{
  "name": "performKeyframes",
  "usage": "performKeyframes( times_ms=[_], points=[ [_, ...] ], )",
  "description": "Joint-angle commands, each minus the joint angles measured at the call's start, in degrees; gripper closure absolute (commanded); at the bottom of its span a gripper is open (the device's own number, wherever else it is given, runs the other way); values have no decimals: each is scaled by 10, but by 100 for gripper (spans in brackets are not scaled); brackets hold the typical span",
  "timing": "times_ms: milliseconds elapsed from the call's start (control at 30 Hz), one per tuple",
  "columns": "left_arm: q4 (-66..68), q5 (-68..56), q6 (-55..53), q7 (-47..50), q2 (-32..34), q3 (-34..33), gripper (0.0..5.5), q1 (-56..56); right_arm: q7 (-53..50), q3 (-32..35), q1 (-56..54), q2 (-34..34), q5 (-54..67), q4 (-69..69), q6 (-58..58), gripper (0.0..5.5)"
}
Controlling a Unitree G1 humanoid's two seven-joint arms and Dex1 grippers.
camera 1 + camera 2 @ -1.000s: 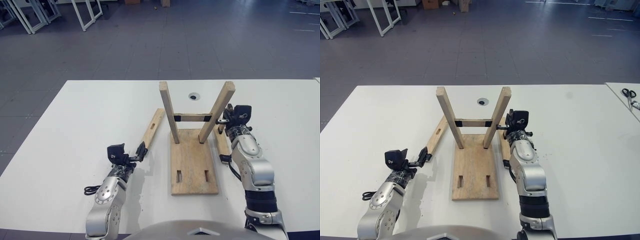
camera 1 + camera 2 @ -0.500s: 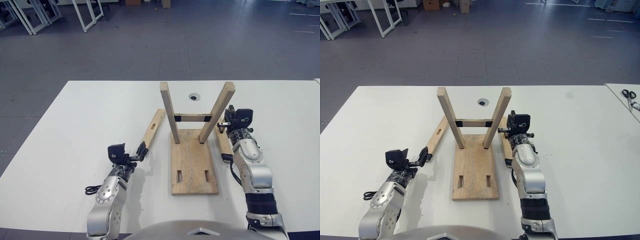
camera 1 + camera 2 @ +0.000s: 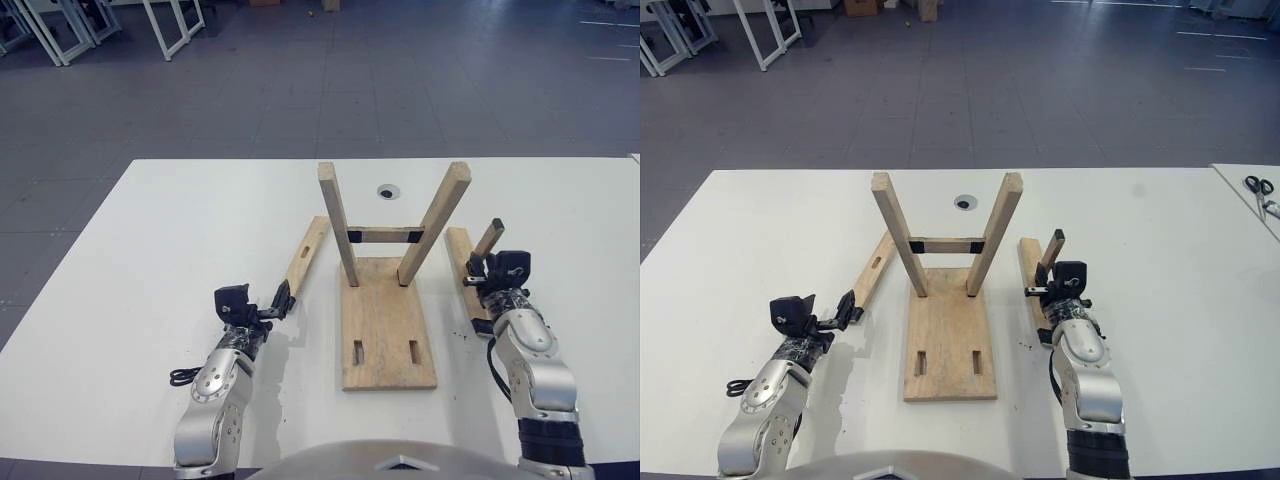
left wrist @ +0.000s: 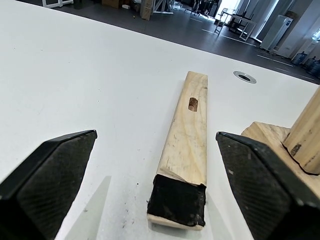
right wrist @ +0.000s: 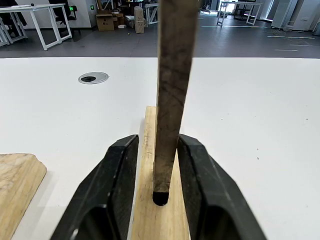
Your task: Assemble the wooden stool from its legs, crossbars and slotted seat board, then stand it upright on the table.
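Seat board [image 3: 388,325], frame centre, bearing two legs [image 3: 338,225]. At right, my right gripper [image 5: 157,140] opens around a crossbar [image 5: 172,75]; lower left, my left gripper [image 4: 155,135] gapes wide, empty, facing a loose leg [image 4: 187,130].

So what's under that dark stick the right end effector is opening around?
A loose wooden leg lies flat on the table beneath the stick. The stick's lower end meets a dark hole in the leg; how deep it goes is hidden.
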State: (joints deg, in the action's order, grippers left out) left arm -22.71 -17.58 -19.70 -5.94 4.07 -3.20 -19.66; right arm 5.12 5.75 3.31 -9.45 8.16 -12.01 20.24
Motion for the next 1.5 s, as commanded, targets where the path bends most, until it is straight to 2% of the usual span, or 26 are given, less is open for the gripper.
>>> performKeyframes(
  times_ms=[33,267,400,600,700,767,833,1000,1067,1167,1267,1333,1433,1500],
  points=[
    [1,6,-7,-3,10,-4,108,4,-2,5,-24,-2,8,-36,32,350],
    [-3,7,-5,2,5,0,108,-4,-16,32,-112,-29,16,-125,127,223],
    [-3,8,-4,4,1,2,108,-6,-46,39,-245,-35,21,-160,234,223],
    [0,11,-3,5,-3,5,108,1,-63,33,-334,-29,9,-58,301,223],
    [-1,11,-4,5,-2,4,108,0,-71,36,-370,-23,9,-59,304,280],
    [-1,12,-4,5,-3,6,108,0,-76,33,-391,-20,6,-58,295,280],
    [-3,12,-5,6,-4,7,108,-2,-76,26,-382,-19,0,-50,284,280],
    [-2,13,-5,7,-5,9,108,-1,-59,-9,-241,-24,-44,127,178,280],
    [-1,12,-6,8,-3,5,108,3,-61,-7,-227,-7,-40,132,161,280],
    [1,14,-3,8,-6,8,108,2,-65,17,-261,18,-9,86,124,280],
    [2,15,-1,8,-9,10,108,0,-69,53,-289,13,9,18,89,280],
    [1,17,1,9,-11,9,108,-3,-57,70,-277,-14,12,-57,102,244],
    [-3,18,4,10,-15,7,108,-11,-25,62,-144,-37,25,-206,161,198],
    [-5,19,6,12,-18,6,108,-17,-3,40,-14,-40,27,-261,178,162]
  ],
)
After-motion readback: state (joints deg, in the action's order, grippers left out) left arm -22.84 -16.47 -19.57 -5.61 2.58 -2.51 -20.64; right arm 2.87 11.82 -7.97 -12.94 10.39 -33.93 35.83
